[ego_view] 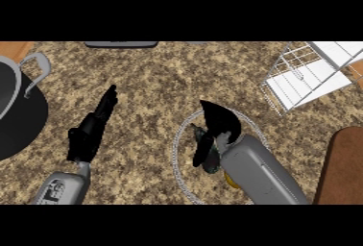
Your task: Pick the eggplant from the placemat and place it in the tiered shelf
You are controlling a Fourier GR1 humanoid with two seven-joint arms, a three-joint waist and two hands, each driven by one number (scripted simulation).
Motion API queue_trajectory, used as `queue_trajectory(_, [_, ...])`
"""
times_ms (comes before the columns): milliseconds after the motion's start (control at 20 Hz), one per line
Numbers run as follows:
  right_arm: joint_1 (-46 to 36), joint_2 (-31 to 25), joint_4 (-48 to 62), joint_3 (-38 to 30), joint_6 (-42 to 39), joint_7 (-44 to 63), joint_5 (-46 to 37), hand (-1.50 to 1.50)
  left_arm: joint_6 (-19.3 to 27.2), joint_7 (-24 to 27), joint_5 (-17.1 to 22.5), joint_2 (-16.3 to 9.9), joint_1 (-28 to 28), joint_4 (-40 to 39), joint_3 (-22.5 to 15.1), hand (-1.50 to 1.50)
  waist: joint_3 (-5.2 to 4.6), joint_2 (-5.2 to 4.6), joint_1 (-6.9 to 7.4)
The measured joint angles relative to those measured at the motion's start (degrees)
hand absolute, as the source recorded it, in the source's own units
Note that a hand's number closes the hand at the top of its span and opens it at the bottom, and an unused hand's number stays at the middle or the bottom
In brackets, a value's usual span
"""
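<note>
Black right hand (221,122) over the eggplant (207,153).

Two forearms enter from the lower edge. Right forearm (261,173): smooth light-grey casing, rounded and tapering toward the wrist, with a thin seam line along its length. A yellow patch shows under its lower side, possibly part of an object on the placemat. Right hand (221,122): matte black. Left forearm (62,188): grey shell with dark slot-like markings, narrowing to a slim grey wrist link. Left hand (90,129): black, long and narrow.
</note>
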State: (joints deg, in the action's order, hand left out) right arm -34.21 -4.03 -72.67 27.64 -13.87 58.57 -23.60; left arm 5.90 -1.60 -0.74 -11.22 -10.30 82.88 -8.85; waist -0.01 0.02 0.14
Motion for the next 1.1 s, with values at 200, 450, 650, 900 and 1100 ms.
queue_trajectory(200, [1.0,1.0,1.2,-1.2,-0.6,-0.9,-1.9,-1.5,-0.2,0.4,-1.1,1.1,-0.1,-0.8,0.2,0.0,0.0,-0.02,-0.03])
queue_trajectory(450, [2.7,2.3,2.1,-1.7,-0.7,-1.8,-3.9,-1.5,-1.6,-0.9,-1.3,1.0,1.5,1.9,1.0,0.0,0.01,0.01,0.06])
queue_trajectory(650, [3.8,2.7,3.7,-2.5,-1.4,-3.8,-5.4,-1.5,-2.0,0.0,-2.4,2.0,0.0,-0.4,1.9,0.0,0.01,-0.02,-0.01])
queue_trajectory(900, [6.4,3.0,1.8,-2.2,-2.4,-3.9,-5.9,1.5,-2.9,-0.8,-2.7,2.3,0.7,0.9,2.9,0.0,0.01,0.02,-0.03])
queue_trajectory(1100, [5.9,2.9,2.7,-2.1,-4.5,-5.7,-7.5,1.5,-3.2,-0.2,-3.3,3.1,1.0,0.7,2.9,0.0,-0.09,0.23,-0.03])
